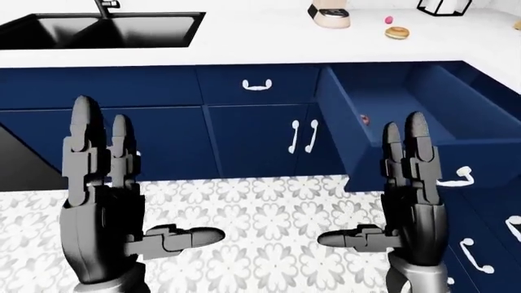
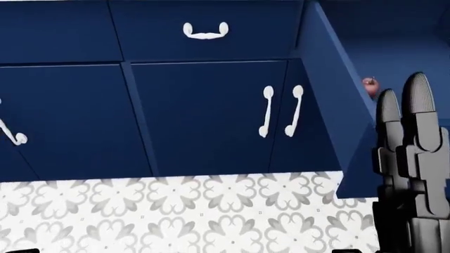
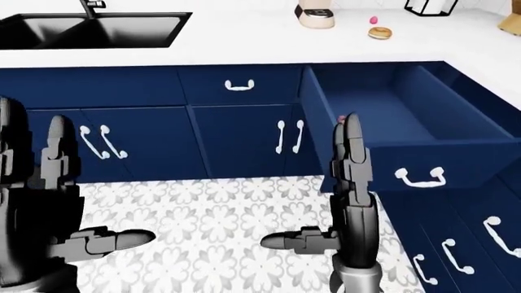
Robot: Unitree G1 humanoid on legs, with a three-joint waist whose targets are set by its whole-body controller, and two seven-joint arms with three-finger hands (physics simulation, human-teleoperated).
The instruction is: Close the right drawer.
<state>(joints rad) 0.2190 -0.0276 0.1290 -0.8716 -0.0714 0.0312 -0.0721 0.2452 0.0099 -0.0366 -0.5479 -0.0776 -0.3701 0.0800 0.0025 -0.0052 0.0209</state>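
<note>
The right drawer (image 3: 383, 116) of the navy cabinets stands pulled far out, with its front panel and white handle (image 3: 419, 177) toward the view's bottom right. A small red thing (image 2: 370, 84) lies inside by its left wall. My right hand (image 1: 374, 183) is raised in front of the drawer's left corner, fingers straight up and thumb out, open and holding nothing. Whether it touches the drawer I cannot tell. My left hand (image 1: 134, 177) is raised the same way at the left, open and empty, over the floor.
A white counter (image 1: 269, 43) tops the cabinets, with a black sink (image 1: 98, 27) at the left and a doughnut (image 1: 397, 33) and a jar base (image 1: 330, 15) at the right. Closed doors with white handles (image 3: 456, 256) are at the lower right. Patterned floor tiles (image 1: 261, 232) lie below.
</note>
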